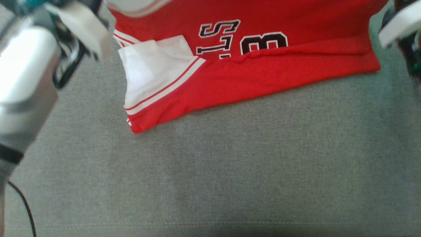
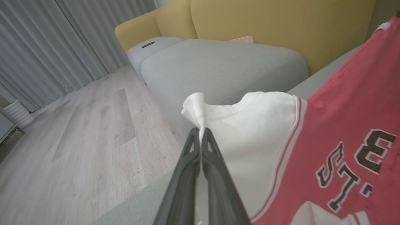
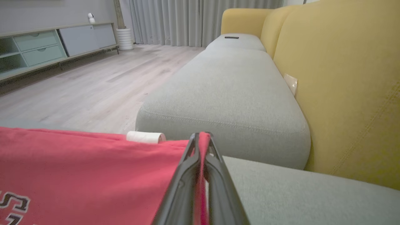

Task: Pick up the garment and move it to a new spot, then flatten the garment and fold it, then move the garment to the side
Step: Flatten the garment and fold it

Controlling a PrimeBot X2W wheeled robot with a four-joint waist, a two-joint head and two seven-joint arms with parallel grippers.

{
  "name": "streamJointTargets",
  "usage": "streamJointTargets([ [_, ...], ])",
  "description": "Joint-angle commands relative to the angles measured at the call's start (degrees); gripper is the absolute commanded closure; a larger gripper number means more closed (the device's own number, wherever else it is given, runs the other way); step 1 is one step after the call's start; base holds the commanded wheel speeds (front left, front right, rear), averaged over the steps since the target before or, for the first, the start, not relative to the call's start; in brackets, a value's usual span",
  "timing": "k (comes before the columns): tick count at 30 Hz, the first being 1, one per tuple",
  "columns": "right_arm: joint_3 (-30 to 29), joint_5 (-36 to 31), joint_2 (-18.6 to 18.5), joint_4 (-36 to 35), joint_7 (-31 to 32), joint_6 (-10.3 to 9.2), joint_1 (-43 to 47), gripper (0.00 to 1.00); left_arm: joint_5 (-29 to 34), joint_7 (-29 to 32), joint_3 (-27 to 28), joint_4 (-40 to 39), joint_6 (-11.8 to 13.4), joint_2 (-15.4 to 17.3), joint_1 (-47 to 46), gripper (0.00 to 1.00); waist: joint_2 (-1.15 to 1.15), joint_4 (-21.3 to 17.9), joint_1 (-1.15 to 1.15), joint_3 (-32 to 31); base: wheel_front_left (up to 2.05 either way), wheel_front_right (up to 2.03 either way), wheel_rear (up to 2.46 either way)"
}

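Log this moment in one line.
left pincer: shut on jersey, white sleeve | right pincer: shut on jersey, red edge | jersey: held up, lower part on seat

Head view: the red jersey [image 1: 263,75] is cut off by the top edge, and its own fold covers the foot of the dark lettering [image 1: 217,36], so the lettering cannot be read whole. The left forearm [image 1: 26,82] is blurred and runs off the left edge. The right arm [image 1: 399,26] is a blurred fragment at the right edge. Left wrist view: the jersey runs off the right and bottom edges, and the tip of its white panel [image 2: 250,131] is hidden between the closed jaws of the left gripper [image 2: 200,129]. Right wrist view: red cloth is hidden between the closed jaws of the right gripper [image 3: 201,134]. A small dark item [image 3: 231,37] on the far sofa cushion [image 3: 240,45] is too small to identify.
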Motion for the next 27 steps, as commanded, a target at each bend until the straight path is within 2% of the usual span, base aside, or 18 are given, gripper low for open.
streamJointTargets([
  [1,0.67,0.86,-1.26,-1.64,0.38,-0.05,1.54,1.00,0.40,-0.29,2.70,-1.28,-0.24,2.72,-1.80,1.00,0.00,0.40,0.01,-1.03,0.00,0.00,0.00],
  [8,7.57,7.00,-7.21,-5.66,4.72,-0.05,7.81,1.00,1.34,-0.30,0.78,-4.90,-2.41,5.20,6.48,1.00,0.00,1.12,0.01,-4.95,0.00,0.00,0.00],
  [17,18.23,10.03,-13.89,-10.64,9.41,-0.05,12.29,1.00,0.75,3.27,-3.44,-12.54,-3.05,9.48,14.64,1.00,0.00,1.62,0.01,-7.71,0.00,0.00,0.00],
  [27,26.09,12.35,-17.89,-11.69,13.94,-0.05,11.94,1.00,-0.33,8.41,-7.20,-17.76,-3.57,11.54,19.10,1.00,0.00,1.43,0.01,-7.93,0.00,0.00,0.00],
])
